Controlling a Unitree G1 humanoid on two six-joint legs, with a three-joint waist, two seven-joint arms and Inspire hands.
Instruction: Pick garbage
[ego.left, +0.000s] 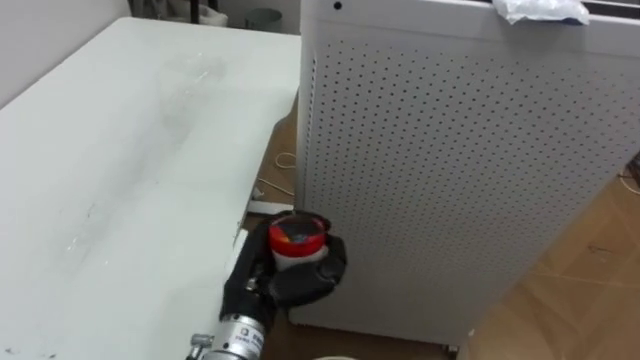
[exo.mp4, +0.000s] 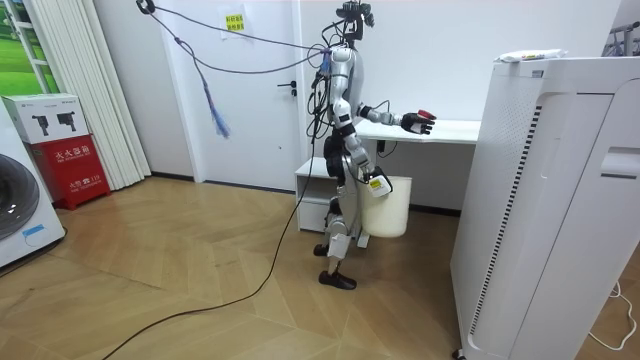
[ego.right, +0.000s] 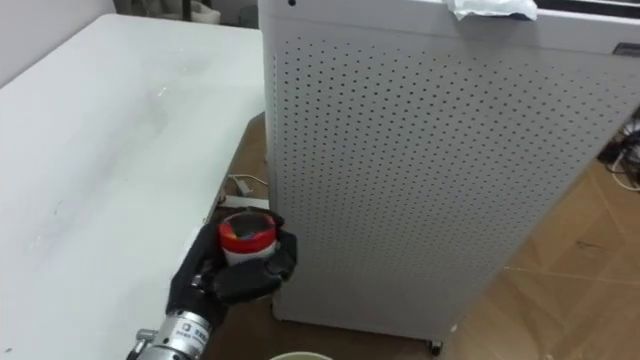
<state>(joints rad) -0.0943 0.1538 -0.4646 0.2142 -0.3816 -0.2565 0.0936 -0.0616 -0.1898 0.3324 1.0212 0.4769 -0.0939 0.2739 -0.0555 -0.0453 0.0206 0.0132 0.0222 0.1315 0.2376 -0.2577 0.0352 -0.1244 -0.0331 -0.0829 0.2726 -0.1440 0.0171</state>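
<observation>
Red-capped tub (ego.left: 297, 243) gripped by left hand (ego.left: 300, 283), fingers curled round it, just past desk (ego.left: 120, 180) edge. Pick looks done; next calls for swinging it over white bin (exo.mp4: 388, 208), then release.

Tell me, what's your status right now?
Left hand shut on red-capped container. Right hand low by white bucket. Perforated white cabinet close ahead.
</observation>
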